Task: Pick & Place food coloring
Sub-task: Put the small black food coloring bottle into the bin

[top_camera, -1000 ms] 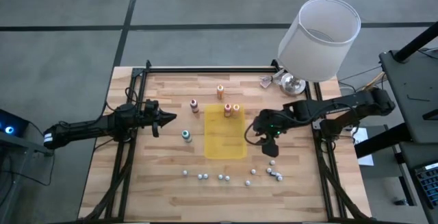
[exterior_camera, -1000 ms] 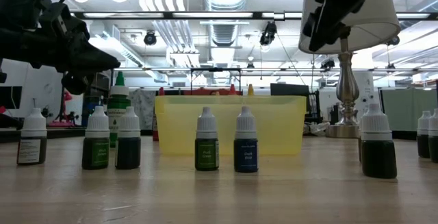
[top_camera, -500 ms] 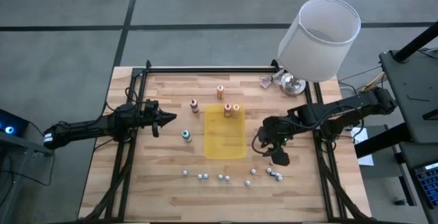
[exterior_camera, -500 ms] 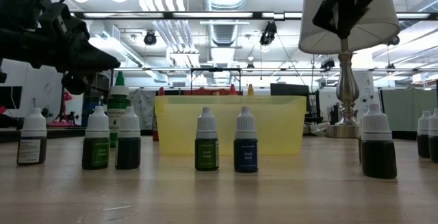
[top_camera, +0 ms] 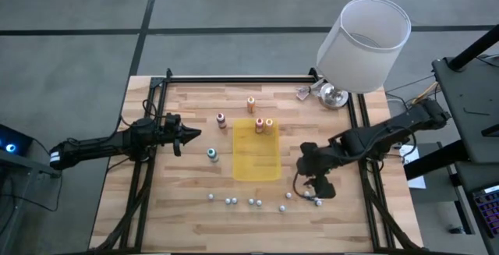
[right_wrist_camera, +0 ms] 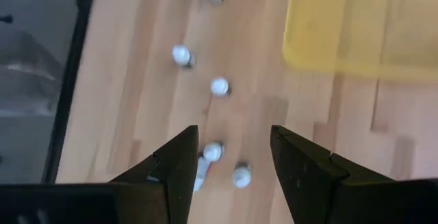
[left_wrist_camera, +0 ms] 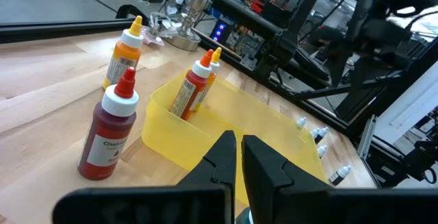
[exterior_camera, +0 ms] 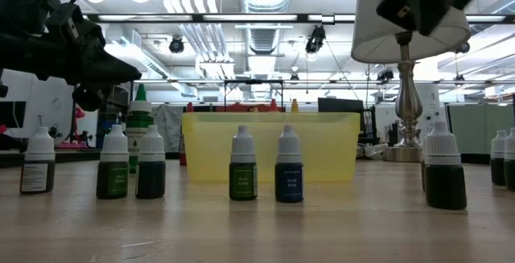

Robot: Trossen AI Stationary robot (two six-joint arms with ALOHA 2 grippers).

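The coloured food coloring bottles stand upright on their bases. The orange one (top_camera: pixel 251 104), the dark red one (top_camera: pixel 221 120) and the teal one (top_camera: pixel 212 154) are on the wood. A pinkish red one (top_camera: pixel 260 125) and a yellow-tipped one (top_camera: pixel 269 122) stand inside the far end of a yellow tray (top_camera: pixel 257 161). My left gripper (top_camera: pixel 191 136) hovers shut, left of the tray, pointing at the tray. My right gripper (right_wrist_camera: pixel 229 176) is open, pointing down over a cluster of white-capped bottles (right_wrist_camera: pixel 213 151) near the tray's near right corner, touching nothing.
Several small white-capped dark bottles (top_camera: pixel 234 201) stand in a row along the table's near side, seen close in the low view (exterior_camera: pixel 243 174). A lamp with a white shade (top_camera: pixel 362 43) stands at the far right corner. Black rails (top_camera: pixel 144 169) run along both table sides.
My right gripper has moved from beside the tray's right edge toward the table's near edge and a little right, ending above the cluster of white-capped bottles. My left arm and all bottles have stayed where they were.
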